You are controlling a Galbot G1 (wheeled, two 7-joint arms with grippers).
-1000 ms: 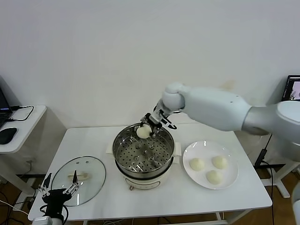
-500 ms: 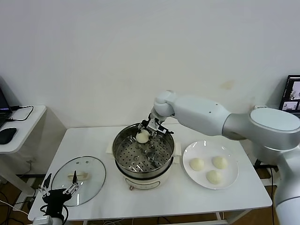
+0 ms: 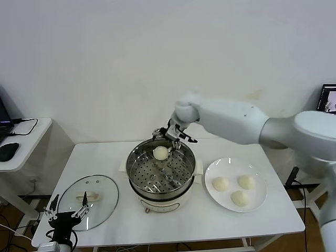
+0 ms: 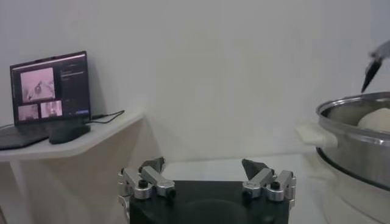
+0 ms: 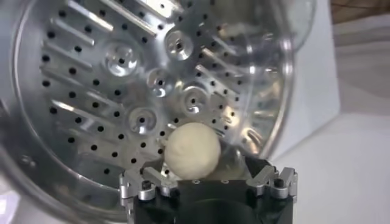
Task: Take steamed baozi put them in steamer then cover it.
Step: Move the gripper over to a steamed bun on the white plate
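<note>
We have one baozi resting on the perforated tray at the back of the steamer, with our right gripper just above it, jaws spread and holding nothing. Three more baozi wait on the white plate just right of the steamer. The cover lies flat on the table left of the steamer, and our left gripper hangs by the cover's near edge, jaws apart and empty. By our reckoning, three buns and the covering remain
</note>
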